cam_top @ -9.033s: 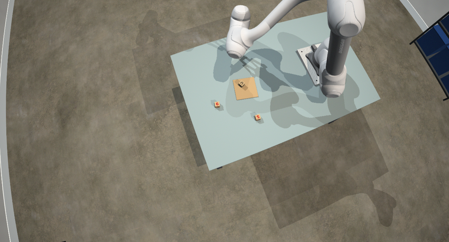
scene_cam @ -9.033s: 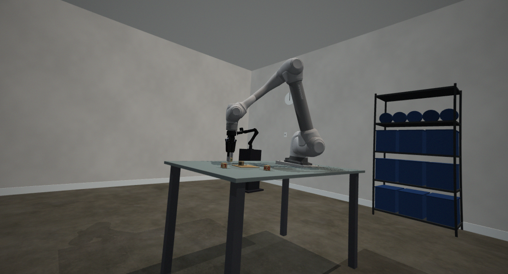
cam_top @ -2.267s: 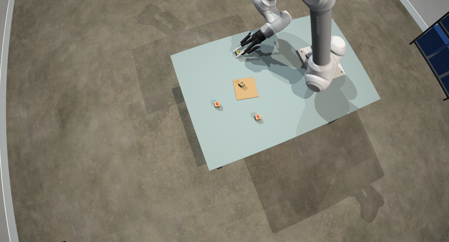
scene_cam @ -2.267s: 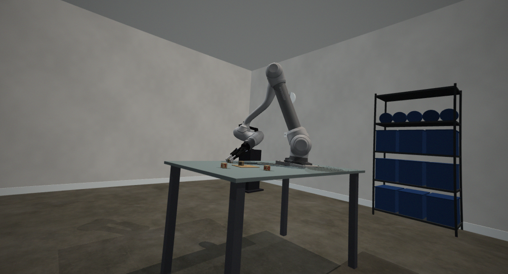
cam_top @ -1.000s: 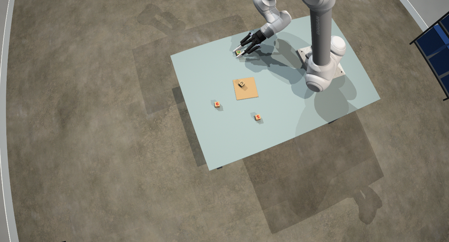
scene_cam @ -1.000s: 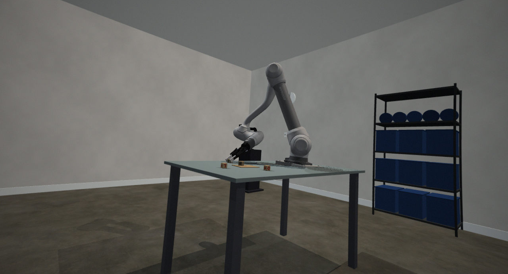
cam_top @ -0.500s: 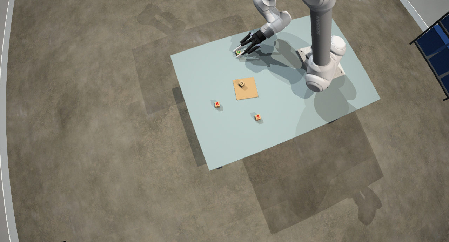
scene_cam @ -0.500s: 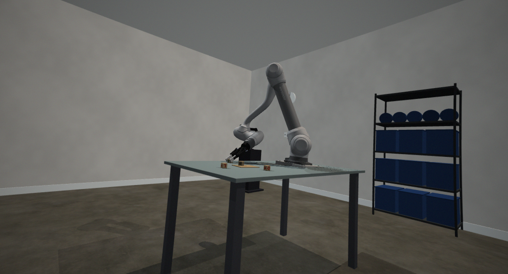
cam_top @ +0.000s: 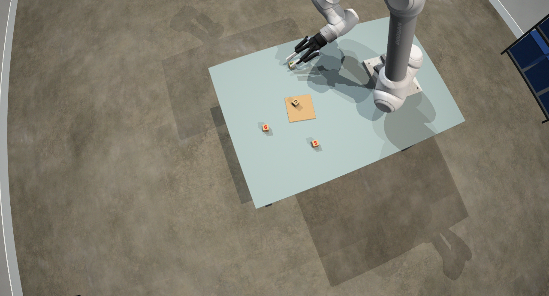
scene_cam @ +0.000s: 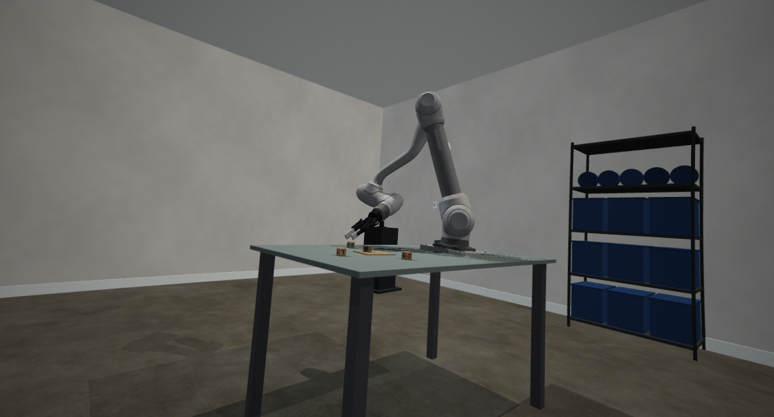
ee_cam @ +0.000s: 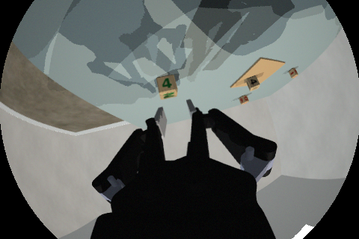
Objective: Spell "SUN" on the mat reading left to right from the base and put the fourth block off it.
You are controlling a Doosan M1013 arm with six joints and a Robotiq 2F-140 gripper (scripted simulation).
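Observation:
My gripper (cam_top: 289, 62) (scene_cam: 350, 235) (ee_cam: 176, 110) is open and empty, tilted low, its fingertips just above and beside the green-lettered N block (scene_cam: 351, 245) (ee_cam: 167, 83). That block rests on the table off the mat; a finger partly hides it in the top view. The black-lettered U block (cam_top: 295, 102) (scene_cam: 367, 248) (ee_cam: 253, 82) sits on the mat (cam_top: 306, 113) (scene_cam: 385, 253) (ee_cam: 266, 66), near its upper-left part in the top view, turned askew to the mat's edges. The red S block (cam_top: 315, 143) (scene_cam: 406, 255) lies off the mat, below it in the top view.
The fourth block, a red 6 on top (cam_top: 265, 127) (scene_cam: 341, 251), stands off the mat towards the table's far edge from the base. The table (cam_top: 245, 86) (scene_cam: 303, 255) carries the robot base at its other end. A shelf (scene_cam: 635, 233) stands well away on the floor.

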